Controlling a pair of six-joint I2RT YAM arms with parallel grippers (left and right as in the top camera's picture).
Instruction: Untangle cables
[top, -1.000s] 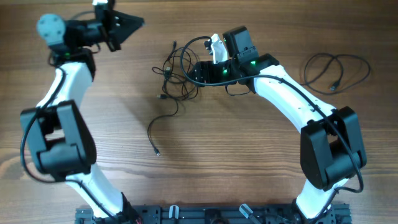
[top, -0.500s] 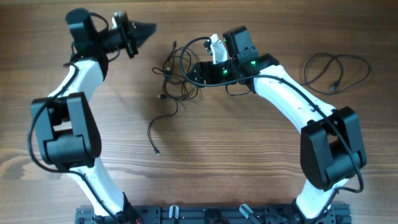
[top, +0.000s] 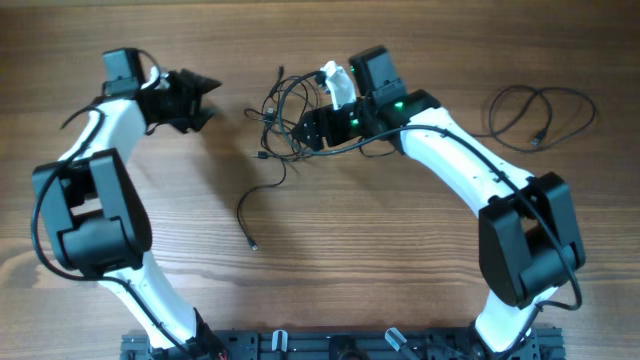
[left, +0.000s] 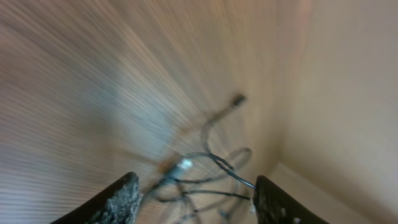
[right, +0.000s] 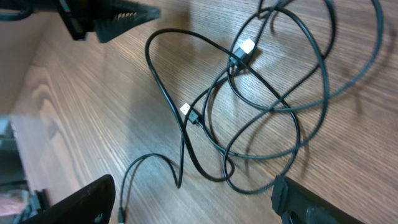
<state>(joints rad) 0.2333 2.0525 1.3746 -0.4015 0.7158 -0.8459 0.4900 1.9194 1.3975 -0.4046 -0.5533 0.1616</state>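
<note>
The cables (top: 283, 118) lie as a loose tangle of thin black loops on the wooden table, with small silvery plugs (right: 246, 47) showing among them. One strand (top: 262, 192) trails out toward the front and ends in a plug (top: 252, 244). My right gripper (top: 303, 131) hovers over the tangle's right side; in its wrist view it is open (right: 199, 205), with the loops (right: 261, 99) lying beyond its fingers and nothing held. My left gripper (top: 211, 99) is left of the tangle, pointing at it and apart from it. The left wrist view is blurred, but the left gripper (left: 196, 205) is open and the cables (left: 205, 168) lie ahead.
A separate black cable (top: 540, 108) lies coiled at the far right of the table. The left gripper (right: 112, 15) shows at the top left of the right wrist view. The arm bases stand along the front edge (top: 330, 345).
My left gripper has swung down from the table's far edge to the tangle's level and has opened. The right gripper has shifted slightly left over the tangle.
</note>
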